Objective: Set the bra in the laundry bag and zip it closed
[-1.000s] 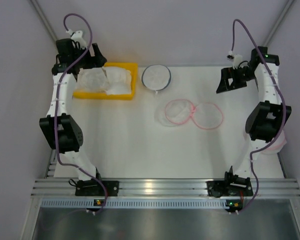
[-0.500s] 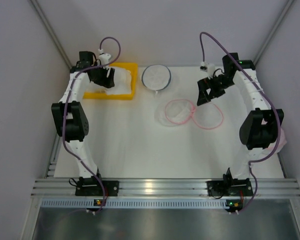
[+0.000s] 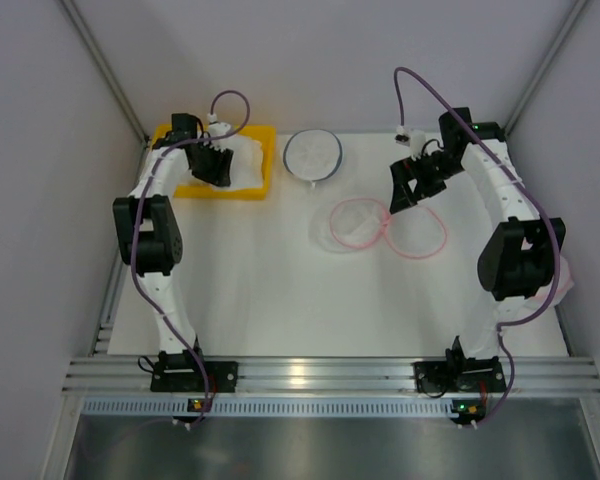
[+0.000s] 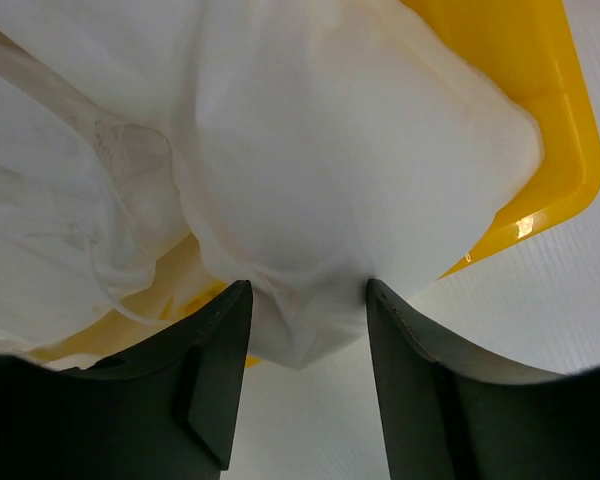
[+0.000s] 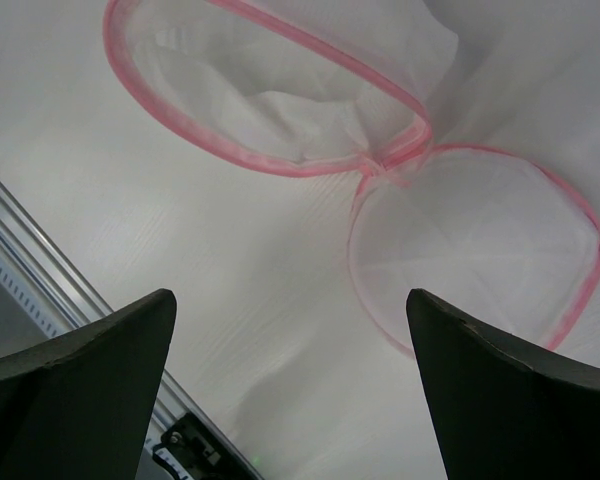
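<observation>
Bra (image 4: pixel 360 180) sits bunched in the yellow tray (image 4: pixel 525 90) at far left, straight ahead of the left gripper (image 4: pixel 305 300), jaws spread either side of its near edge, while the right gripper (image 5: pixel 290 310) hangs open over the unzipped laundry bag (image 5: pixel 280 110) mid-table, so left's nearer.

A yellow tray (image 3: pixel 242 191) sits beside a dark-rimmed round bag (image 3: pixel 313 153) on the white table (image 3: pixel 280 290).

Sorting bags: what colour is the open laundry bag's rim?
Pink; the laundry bag shows best from right wrist.
</observation>
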